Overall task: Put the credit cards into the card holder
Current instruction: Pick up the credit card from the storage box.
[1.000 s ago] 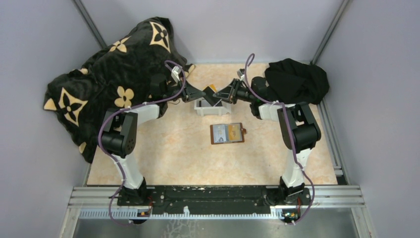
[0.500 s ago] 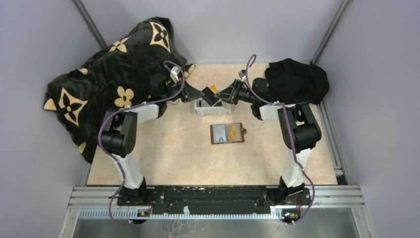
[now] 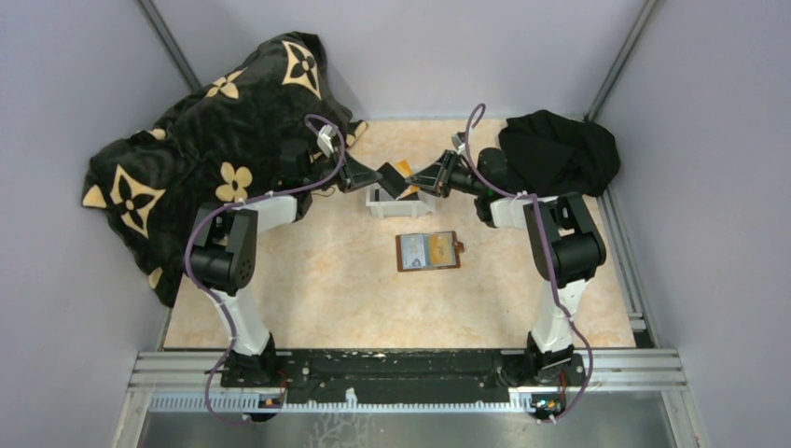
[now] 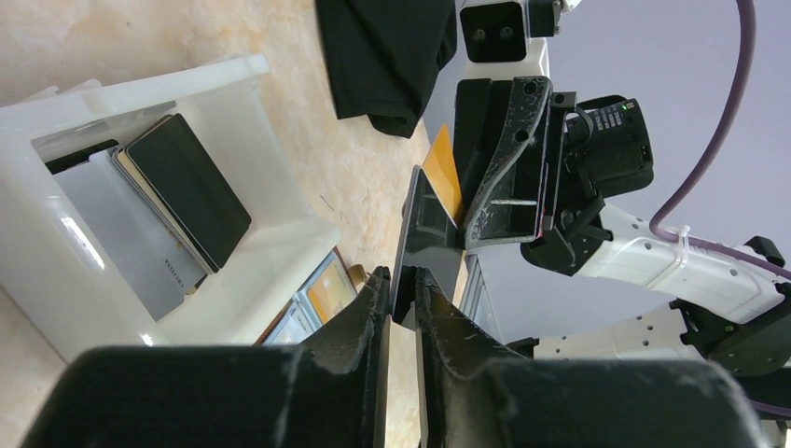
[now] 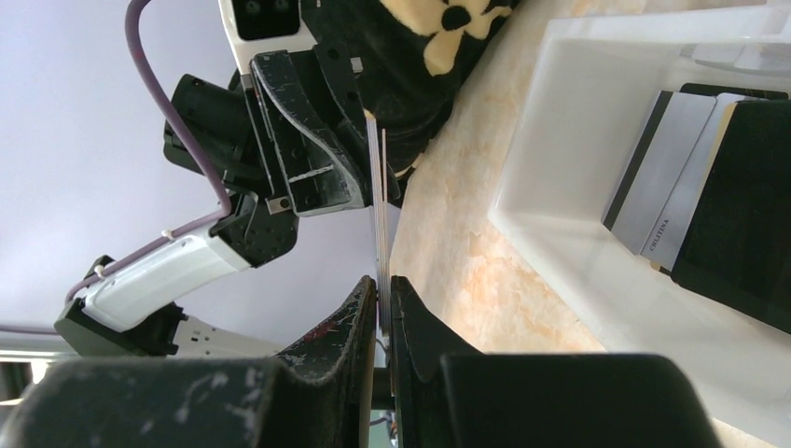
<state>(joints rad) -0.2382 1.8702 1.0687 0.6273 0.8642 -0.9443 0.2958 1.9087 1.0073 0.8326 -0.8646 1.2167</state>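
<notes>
Currently, right gripper [image 5: 381,285] clamps credit cards [image 5: 377,187].
Opposite it, left gripper [image 4: 403,280] straddles the black card [image 4: 429,229]; grip state indeterminate.

Left arm [image 3: 244,322], right arm [image 3: 555,317]: white links, black joints, purple cables [image 3: 189,247] zip-tied on. Left end effector [image 4: 399,280], right end effector [image 5: 380,285]: black.

Soft even light, blurred near jaws.

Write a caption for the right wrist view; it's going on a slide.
Right gripper pinches thin credit cards edge-on, left gripper opposite, white tray beside.
</notes>
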